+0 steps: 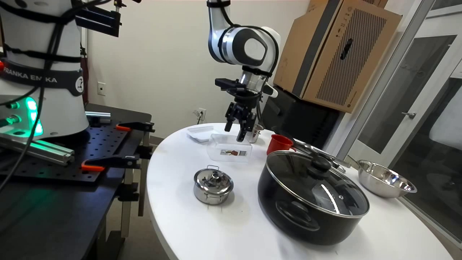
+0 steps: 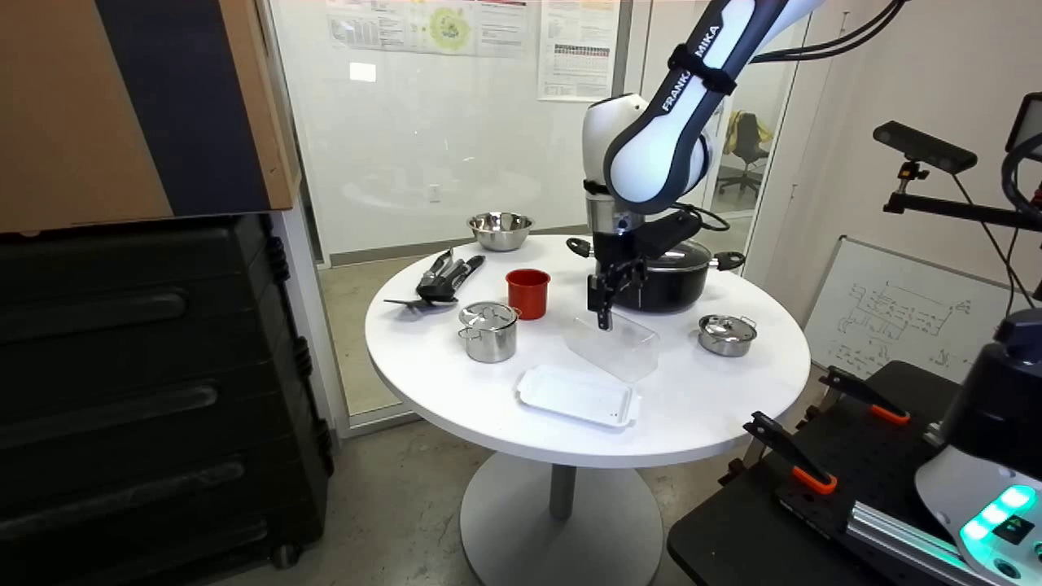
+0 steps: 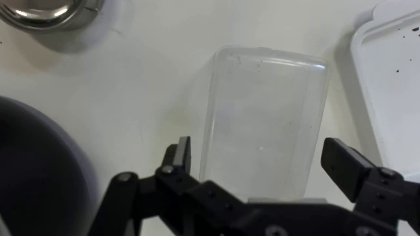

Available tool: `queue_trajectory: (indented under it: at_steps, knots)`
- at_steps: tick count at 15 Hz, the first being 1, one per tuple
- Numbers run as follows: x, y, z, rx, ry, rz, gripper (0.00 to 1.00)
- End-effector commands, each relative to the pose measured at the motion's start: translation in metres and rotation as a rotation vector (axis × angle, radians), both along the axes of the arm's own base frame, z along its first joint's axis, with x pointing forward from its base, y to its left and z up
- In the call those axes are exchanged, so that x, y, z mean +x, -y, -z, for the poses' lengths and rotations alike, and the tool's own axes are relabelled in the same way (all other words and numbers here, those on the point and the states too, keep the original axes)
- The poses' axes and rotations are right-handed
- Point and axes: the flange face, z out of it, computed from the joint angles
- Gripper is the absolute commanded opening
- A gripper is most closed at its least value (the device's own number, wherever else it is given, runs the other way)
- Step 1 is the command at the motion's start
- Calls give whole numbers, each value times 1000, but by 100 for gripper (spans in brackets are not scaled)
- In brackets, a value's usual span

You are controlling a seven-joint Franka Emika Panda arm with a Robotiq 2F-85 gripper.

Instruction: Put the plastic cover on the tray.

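Currently, the gripper point(image 3: 257, 154) hangs spread over the plastic cover point(image 3: 262, 98); descend squarely; lightly pinch its long sides; avoid the tray point(image 3: 400, 108).

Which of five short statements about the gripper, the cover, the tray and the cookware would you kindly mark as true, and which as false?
1. The gripper is open and holds nothing. True.
2. The cover lies on the table, beside the tray. True.
3. The tray is red. False: it is white; the mug is red.
4. The black pot has its glass lid on. True.
5. The black pot stands between the cover and the tray. False: the cover lies between the black pot and the tray.
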Motion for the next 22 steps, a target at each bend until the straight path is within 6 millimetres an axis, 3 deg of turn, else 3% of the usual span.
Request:
queue_trajectory:
  at_steps: [1,22]
  knots:
    - [10,-4,7,-11,20,33,100]
    - [11,-5,34,-50,-5,101,100]
